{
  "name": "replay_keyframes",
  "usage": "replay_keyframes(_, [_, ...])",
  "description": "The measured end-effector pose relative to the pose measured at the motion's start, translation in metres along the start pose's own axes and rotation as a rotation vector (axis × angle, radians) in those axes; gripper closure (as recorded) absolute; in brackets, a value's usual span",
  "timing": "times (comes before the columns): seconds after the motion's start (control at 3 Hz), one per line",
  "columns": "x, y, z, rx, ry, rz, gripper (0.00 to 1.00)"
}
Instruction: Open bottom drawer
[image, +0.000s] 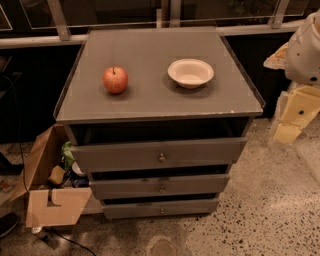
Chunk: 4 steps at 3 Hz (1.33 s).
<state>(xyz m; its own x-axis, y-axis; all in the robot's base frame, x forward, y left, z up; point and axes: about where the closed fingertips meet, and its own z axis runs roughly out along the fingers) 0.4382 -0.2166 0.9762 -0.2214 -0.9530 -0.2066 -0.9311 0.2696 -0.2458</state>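
The dull grey wooden bottom drawer (161, 207), the narrowest of three fronts on the grey cabinet (150, 95), sits lowest, just above the speckled floor (260, 210). Its small round brass knob (161, 210) faces outward at centre, the one hold for pulling. The pale gripper (290, 127) hangs at the right edge, well apart from that knob. It is open and holding nothing. A red apple (115, 80) and a white bowl (190, 73) rest on top, probably out of the drawer's way.
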Motion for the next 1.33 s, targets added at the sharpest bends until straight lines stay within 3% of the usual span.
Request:
replay_keyframes(0.33, [-0.001, -0.001, -0.001, 0.014, 0.0, -0.003, 0.0])
replay_keyframes(0.67, [-0.002, 0.012, 0.021, -0.001, -0.021, -0.009, 0.0])
replay_keyframes(1.0, [-0.011, 0.048, 0.077, -0.053, -0.097, -0.034, 0.0])
replay_keyframes(1.33, [-0.007, 0.094, 0.146, -0.171, -0.111, -0.03, 0.0])
